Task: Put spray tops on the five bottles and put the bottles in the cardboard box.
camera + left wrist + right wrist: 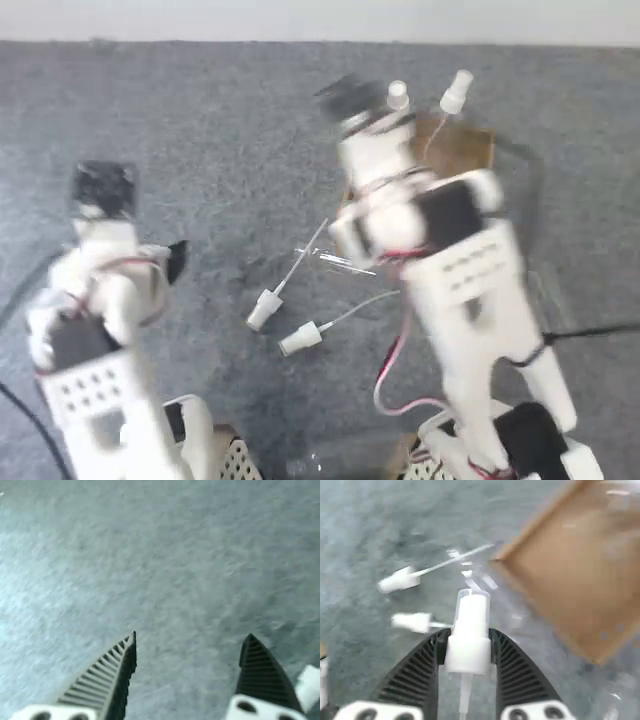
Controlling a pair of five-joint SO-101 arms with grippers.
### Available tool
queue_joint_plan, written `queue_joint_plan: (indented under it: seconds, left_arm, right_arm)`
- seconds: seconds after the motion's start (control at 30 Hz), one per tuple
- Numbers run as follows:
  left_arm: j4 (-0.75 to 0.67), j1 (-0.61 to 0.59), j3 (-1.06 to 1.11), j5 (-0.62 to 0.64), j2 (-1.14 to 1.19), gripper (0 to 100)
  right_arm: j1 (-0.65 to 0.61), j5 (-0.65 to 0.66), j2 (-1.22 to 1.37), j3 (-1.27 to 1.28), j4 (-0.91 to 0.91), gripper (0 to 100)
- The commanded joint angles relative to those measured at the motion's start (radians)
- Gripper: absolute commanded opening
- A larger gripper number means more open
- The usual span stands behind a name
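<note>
A white spray top [468, 650] sits pinched by its collar between the jaws of the right gripper [468, 634], head pointing away and dip tube trailing back toward the wrist, held above the grey carpet [200, 150] near a corner of the cardboard box [580, 575]. The step in hand looks like capping: a top is picked up and now needs a bottle. Glints beside the box corner suggest a clear bottle [470, 575] lying on its side, though its outline is hard to make out. Next, the tube must be threaded into a narrow neck, which probably needs the bottle stood up or steadied by the other arm. The left gripper [192, 640] hangs with its jaws spread over bare carpet, well apart. Two loose spray tops [263, 308] lie nearby with tubes splayed toward that bottle, easy to snag. In the box a capped bottle [455, 95] seems to stand.
</note>
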Motion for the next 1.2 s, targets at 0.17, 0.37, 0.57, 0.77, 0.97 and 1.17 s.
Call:
queue_joint_plan:
  seconds: [0.17, 0.37, 0.57, 0.77, 0.97, 1.17]
  left_arm:
    - [0.014, -0.218, -0.272, -0.169, 0.396, 30]
    - [-0.112, -0.296, -0.288, -0.186, 0.537, 30]
    - [-0.124, -0.295, -0.302, -0.230, 0.580, 30]
    - [-0.121, -0.298, -0.358, -0.232, 0.583, 30]
    - [-0.117, -0.273, -0.354, -0.230, 0.585, 30]
    - [-0.075, -0.273, -0.354, -0.230, 0.585, 30]
  right_arm:
    - [-0.219, -0.103, 0.136, 0.140, -0.378, 0.6]
    - [-0.226, -0.316, 0.320, 0.138, -0.688, 0.6]
    - [-0.226, -0.402, 0.498, 0.133, -0.937, 0.8]
    - [-0.226, -0.433, 0.674, 0.132, -1.053, 0.6]
    - [-0.226, -0.428, 0.734, 0.080, -1.040, 2.3]
    - [-0.246, -0.428, 0.740, 0.023, -0.914, 24.1]
